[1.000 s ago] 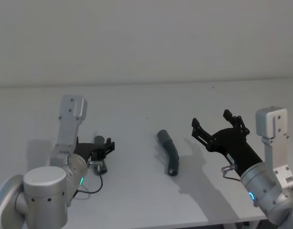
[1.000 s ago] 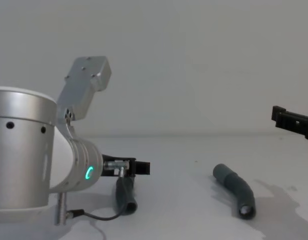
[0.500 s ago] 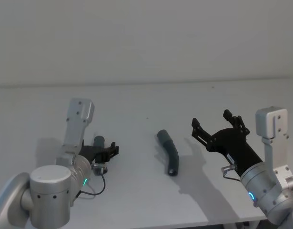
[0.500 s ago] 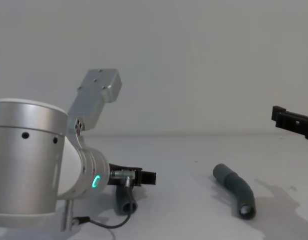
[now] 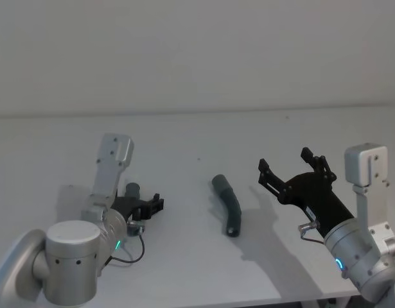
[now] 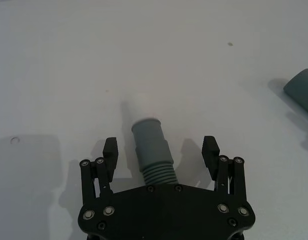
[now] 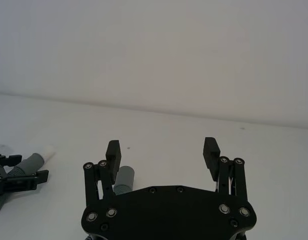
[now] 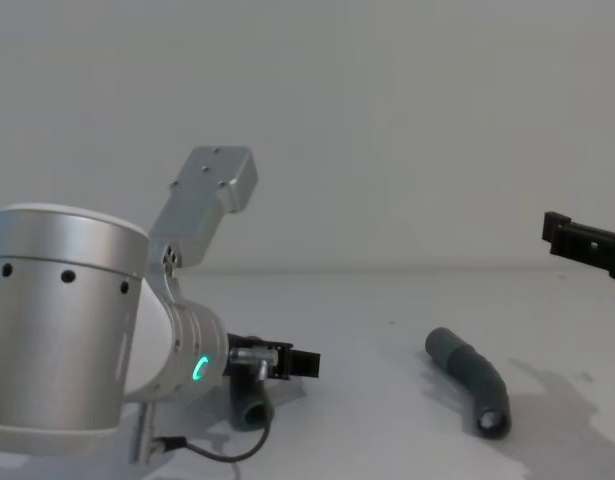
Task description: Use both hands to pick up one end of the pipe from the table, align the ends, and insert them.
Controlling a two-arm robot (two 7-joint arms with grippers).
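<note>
Left tool (image 6: 161, 150), jaws apart, is set astride the left pipe piece (image 6: 148, 137) lying on the worktop (image 5: 184, 141) & should be centred before closing; right tool (image 5: 284, 160), also apart, is held above worktop near the 2nd piece (image 5: 228, 205)

Bare table (image 5: 184, 141) lies open all around the middle pipe piece (image 5: 229, 204).
</note>
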